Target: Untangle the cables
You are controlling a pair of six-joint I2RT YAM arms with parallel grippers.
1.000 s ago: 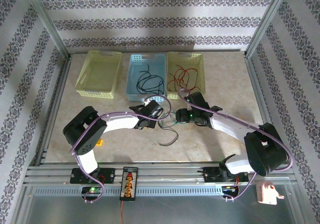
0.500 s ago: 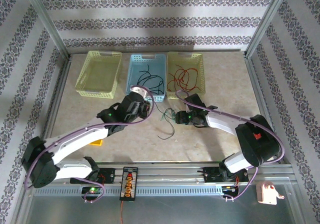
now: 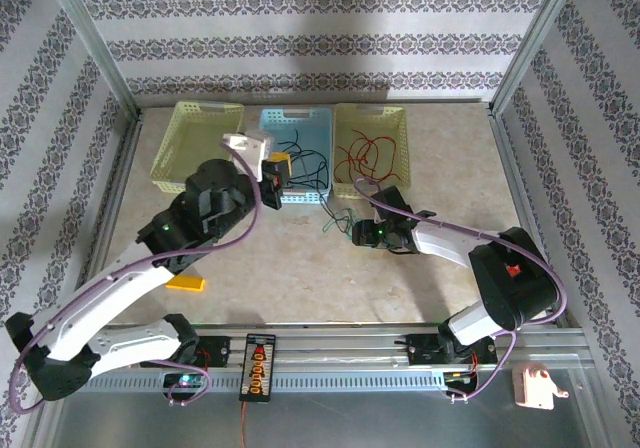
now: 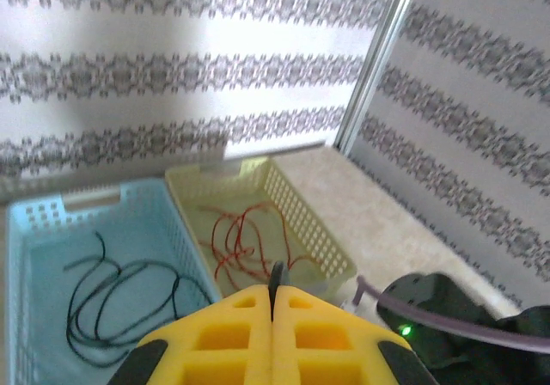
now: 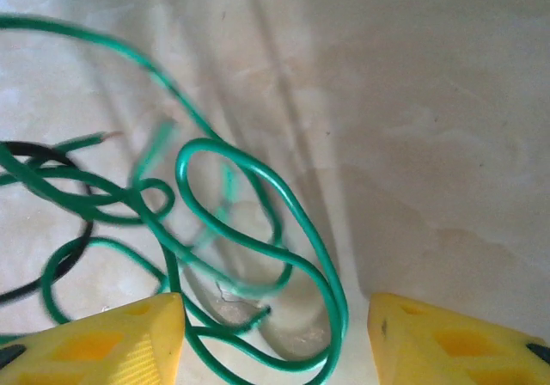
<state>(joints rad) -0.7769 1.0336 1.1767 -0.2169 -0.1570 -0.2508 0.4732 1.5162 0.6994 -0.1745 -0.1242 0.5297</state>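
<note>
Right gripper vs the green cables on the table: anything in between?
Nothing visible. The right gripper is open directly over the green cables, its fingers either side of their loops on the bare table. One black cable is tangled into them at the left of the right wrist view.

The top view sits high above and behind the arm bases. It looks down toward 12 o'clock from far off and takes in the whole bench (image 3: 440,168). The left wrist view rides above the raised left hand (image 4: 273,295), facing 12 to 1 o'clock. It shares the blue basket (image 4: 43,217) and yellow basket (image 4: 301,222) with the top view. The right wrist view looks straight down past the right hand (image 5: 277,338), very near the bench. Its green cables (image 5: 292,203) lie at the top view's centre.
</note>
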